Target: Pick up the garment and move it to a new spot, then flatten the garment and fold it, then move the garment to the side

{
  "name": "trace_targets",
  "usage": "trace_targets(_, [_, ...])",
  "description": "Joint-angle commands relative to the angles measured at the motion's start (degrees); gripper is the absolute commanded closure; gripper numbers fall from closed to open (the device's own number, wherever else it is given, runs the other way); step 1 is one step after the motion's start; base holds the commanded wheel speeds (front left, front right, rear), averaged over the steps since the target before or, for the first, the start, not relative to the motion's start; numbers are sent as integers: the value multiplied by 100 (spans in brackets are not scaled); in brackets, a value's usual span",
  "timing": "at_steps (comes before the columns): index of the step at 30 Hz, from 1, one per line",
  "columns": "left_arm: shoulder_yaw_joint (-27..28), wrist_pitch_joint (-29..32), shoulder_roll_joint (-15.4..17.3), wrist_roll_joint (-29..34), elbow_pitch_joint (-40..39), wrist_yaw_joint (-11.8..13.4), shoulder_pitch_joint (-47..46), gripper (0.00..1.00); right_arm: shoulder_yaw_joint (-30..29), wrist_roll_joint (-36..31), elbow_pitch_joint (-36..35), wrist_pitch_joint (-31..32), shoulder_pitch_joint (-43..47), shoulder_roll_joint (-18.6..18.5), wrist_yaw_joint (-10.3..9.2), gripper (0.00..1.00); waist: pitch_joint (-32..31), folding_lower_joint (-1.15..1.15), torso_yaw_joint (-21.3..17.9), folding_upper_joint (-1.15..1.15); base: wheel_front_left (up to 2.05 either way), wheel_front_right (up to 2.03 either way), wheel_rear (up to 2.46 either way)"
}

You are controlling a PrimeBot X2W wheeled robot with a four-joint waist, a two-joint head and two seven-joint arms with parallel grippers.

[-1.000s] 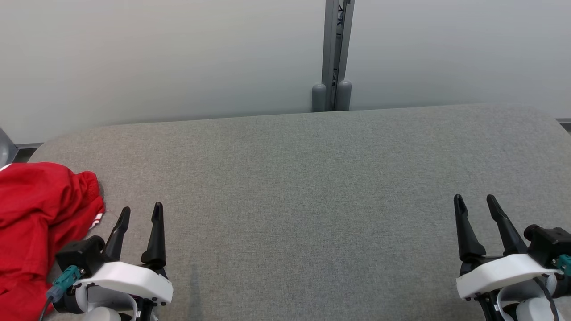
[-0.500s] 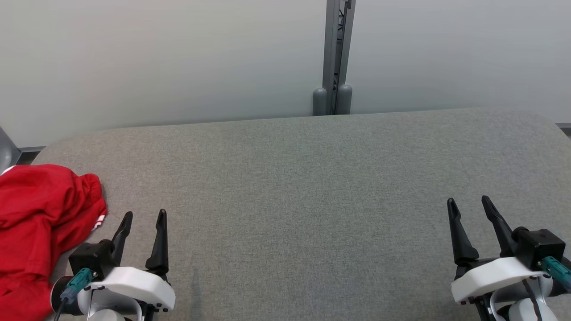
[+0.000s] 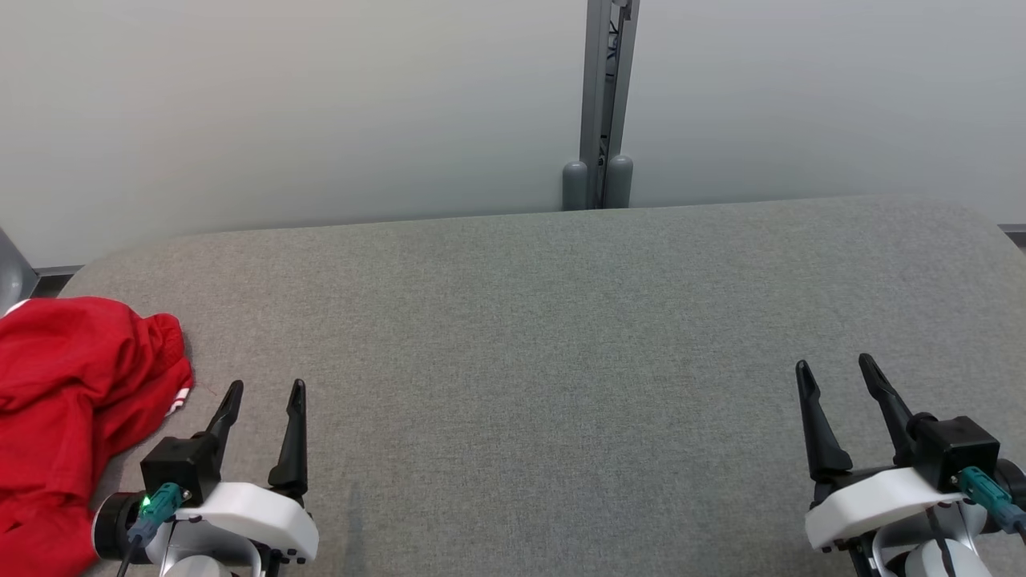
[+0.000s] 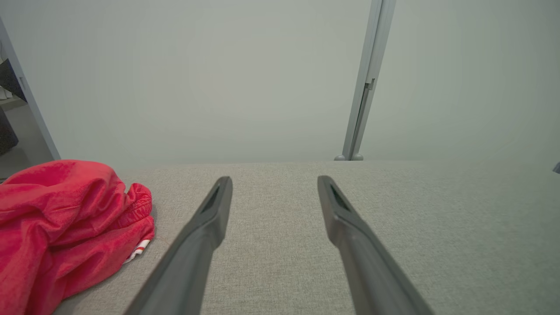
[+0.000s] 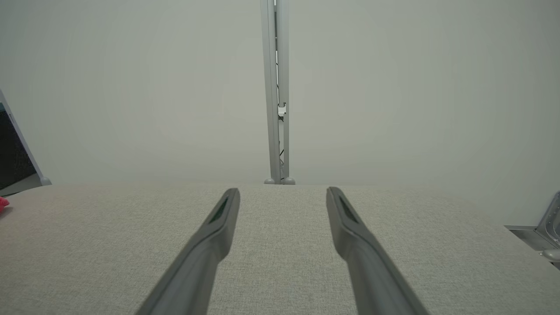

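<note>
A crumpled red fabric garment (image 3: pixel 76 401) is lying bunched in a loose heap at the far left edge of the grey woven-cloth padded surface (image 3: pixel 545 336). Its folds are being piled unevenly, and a small white-striped edge is being exposed at its right side. The left gripper (image 3: pixel 266 385) is being held just beside that heap, apart from it, fingers spread wide with nothing being grasped. The right gripper (image 3: pixel 834 362) is being held well apart at the right, likewise released and empty.
</note>
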Motion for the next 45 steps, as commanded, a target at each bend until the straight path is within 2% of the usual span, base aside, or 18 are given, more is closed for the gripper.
trace_targets(1, [20, -50, 22, 121, 20, 34, -111, 0, -21, -101, 17, -65, -73, -25, 11, 0, -1, 0, -4, 0, 0, 0, 0])
trace_targets(12, [44, -158, 6, 421, 164, -1, -155, 0, -37, -166, 48, -179, -67, 33, 12, 0, -7, 0, -1, 0, 0, 0, 0])
trace_targets(27, [137, -154, -88, 231, 203, -110, -248, 0, -15, 32, 31, -171, -21, 69, 12, 0, 49, 0, 150, 0, 0, 0, 0])
trace_targets(33, [143, -154, -125, 229, 172, -121, -356, 0, 63, 112, -119, -171, -30, 81, 12, 0, 98, 0, 626, 0, 0, 0, 0])
trace_targets(45, [313, -154, -147, 206, 54, -71, -269, 0, 418, 214, -352, -171, -57, 107, 12, 0, 144, 0, 2157, 0, 0, 0, 0])
